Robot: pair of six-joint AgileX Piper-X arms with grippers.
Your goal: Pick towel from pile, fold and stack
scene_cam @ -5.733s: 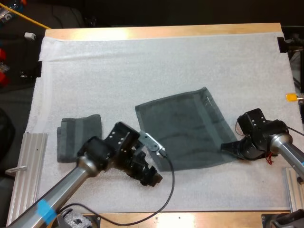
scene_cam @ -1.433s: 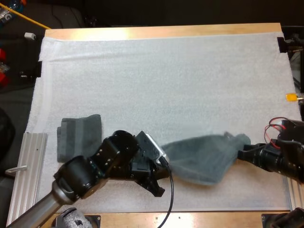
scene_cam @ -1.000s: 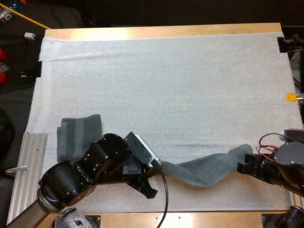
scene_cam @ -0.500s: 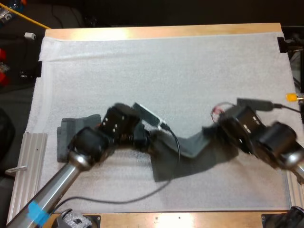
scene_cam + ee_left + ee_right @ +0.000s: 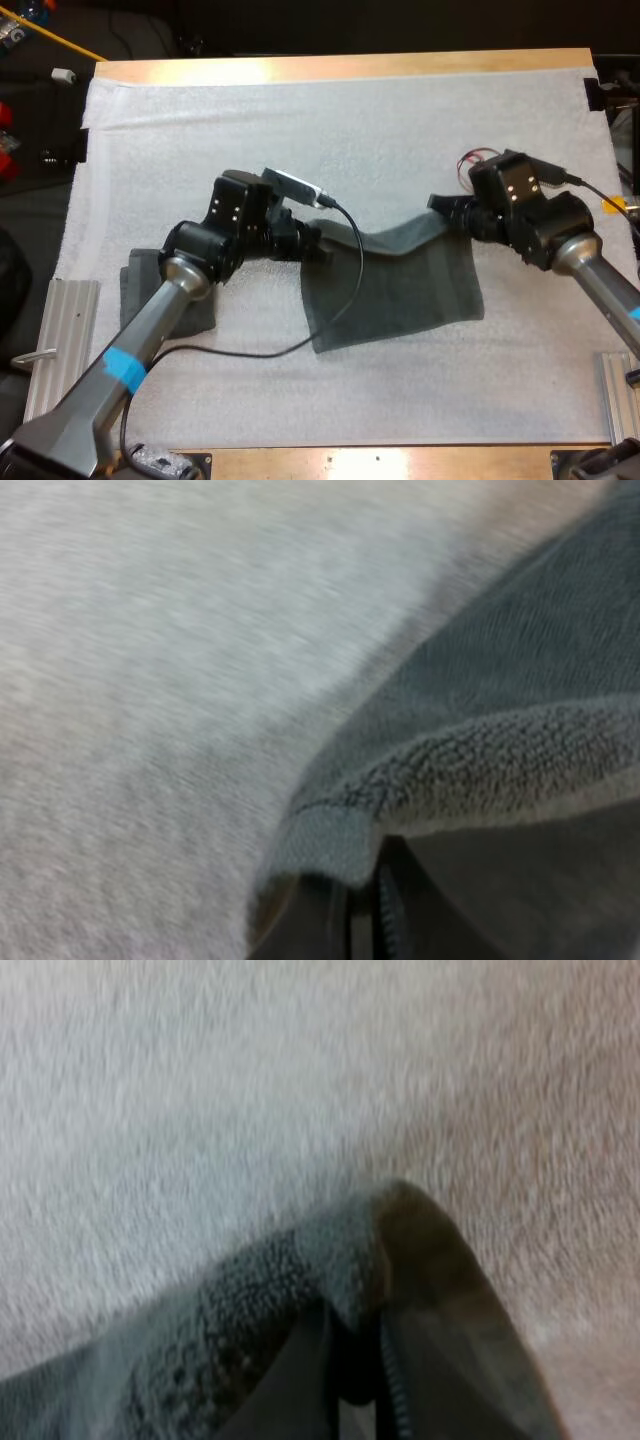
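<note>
A dark grey-green towel [image 5: 395, 285] hangs between my two grippers over the middle of the white mat [image 5: 350, 140], its lower part lying on the mat. My left gripper [image 5: 322, 243] is shut on the towel's left corner [image 5: 330, 840]. My right gripper [image 5: 443, 207] is shut on the towel's right corner [image 5: 340, 1250]. The edge between the two corners sags. A folded towel [image 5: 160, 290] of the same colour lies at the mat's left side, partly hidden under my left arm.
A ribbed metal rail [image 5: 55, 345] lies beside the mat's left edge, and another rail [image 5: 615, 385] stands at the right. The wooden table edge [image 5: 350, 66] runs along the far side.
Both grippers have carried the towel's corners from near the front edge up and away to the mat's middle. The towel, spread flat at first, now trails open toward the front.
</note>
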